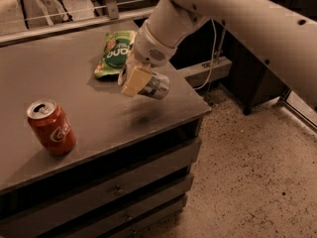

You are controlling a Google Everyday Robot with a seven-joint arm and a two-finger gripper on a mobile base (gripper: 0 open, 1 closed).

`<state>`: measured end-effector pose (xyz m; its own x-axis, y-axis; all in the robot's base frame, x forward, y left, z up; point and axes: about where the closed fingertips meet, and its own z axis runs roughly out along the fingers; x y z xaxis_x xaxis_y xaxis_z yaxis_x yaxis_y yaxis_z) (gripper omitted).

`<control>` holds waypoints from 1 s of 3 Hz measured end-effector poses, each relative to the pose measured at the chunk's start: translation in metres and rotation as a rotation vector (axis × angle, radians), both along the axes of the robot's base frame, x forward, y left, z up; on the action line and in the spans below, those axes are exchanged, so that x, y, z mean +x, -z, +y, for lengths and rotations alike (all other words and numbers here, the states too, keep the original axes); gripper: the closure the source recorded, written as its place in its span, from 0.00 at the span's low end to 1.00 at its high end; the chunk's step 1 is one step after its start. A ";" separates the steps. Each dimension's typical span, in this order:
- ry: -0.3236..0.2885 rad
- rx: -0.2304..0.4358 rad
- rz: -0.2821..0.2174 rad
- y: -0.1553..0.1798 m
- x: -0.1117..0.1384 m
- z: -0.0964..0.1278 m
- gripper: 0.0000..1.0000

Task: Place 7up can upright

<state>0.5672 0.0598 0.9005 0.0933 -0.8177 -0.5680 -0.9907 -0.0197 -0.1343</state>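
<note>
Jaws were clamped on the can (157, 86); one cream finger (135, 81) lay across its near side and the other was hidden behind it.

Camera view, looking down from above and to one side: a thick white arm (237, 19) reached in from the upper right and ended in the jaws, which hung above the right part of a dark grey counter (99, 108). The can was held in the air, clear of the counter, with a soft shadow (142, 118) on the surface beneath it. It lay close to horizontal, its long axis running left to right and sloping slightly down to the right. The silvery body stuck out to the right of the finger, and one end showed to the left. A green bag (116, 53) lay flat on the counter behind the jaws. A red can (51, 128) stood upright near the front left edge, well apart from them. Drawers (114, 187) ran below the counter, and a speckled floor (247, 172) lay to the right.

The step in hand looked like turning the can upright before setting it down. To do it well, the wrist would need to rotate until the can's axis was vertical. Then it should be lowered onto bare counter away from the right edge and the bag. The jaws should let go only once the base sat flat, or the can might tip and roll.
</note>
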 end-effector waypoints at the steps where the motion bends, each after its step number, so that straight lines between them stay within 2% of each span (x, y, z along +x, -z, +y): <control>1: 0.011 0.175 0.002 -0.007 0.006 -0.010 1.00; 3: 0.003 0.453 -0.004 -0.021 0.018 -0.019 1.00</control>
<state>0.5852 0.0408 0.9217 0.0938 -0.4873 -0.8682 -0.9902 0.0451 -0.1323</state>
